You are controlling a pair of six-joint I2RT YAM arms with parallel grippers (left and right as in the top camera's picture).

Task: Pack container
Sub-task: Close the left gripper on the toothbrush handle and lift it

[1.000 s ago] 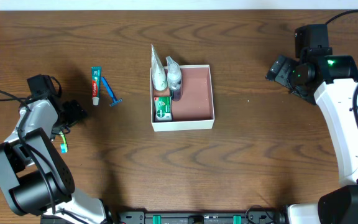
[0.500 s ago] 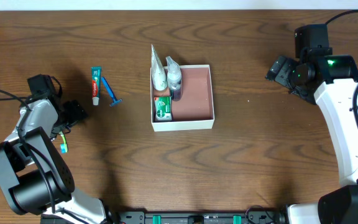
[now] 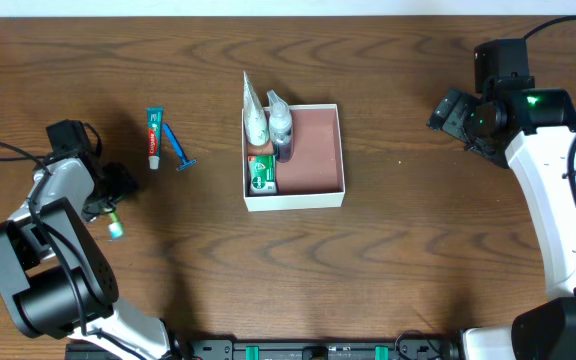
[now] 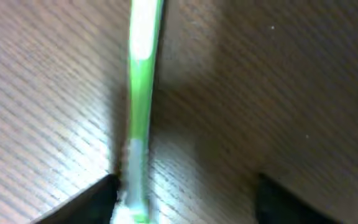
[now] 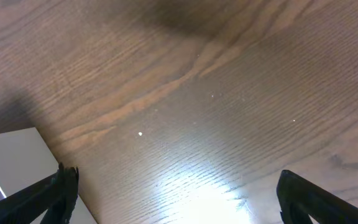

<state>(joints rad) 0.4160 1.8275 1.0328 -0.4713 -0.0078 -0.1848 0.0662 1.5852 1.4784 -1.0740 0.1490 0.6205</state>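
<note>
Now straddles the green toothbrush [image 4: 140, 93] with left jaws spread, not pinching, long axis 12-to-6 between them. Has the container [image 3: 295, 200] away at 3 o'clock, with right jaws spread empty beyond it.

The overhead view is bright, even and sharp: the grain of the desk [image 3: 388, 280] reads crisply, the white walls of the container [image 3: 294, 202] stay unclipped, and a soft shadow pools at lower left. The left wrist view is dim and badly blurred. There the toothbrush [image 4: 140, 106] is a green smear (with a paler patch near the top), and the fingers [image 4: 86, 202] of the left hand [image 4: 185, 199] are dark, unfocused wedges. The right wrist view carries white glare at bottom centre and shadow along the top.
</note>
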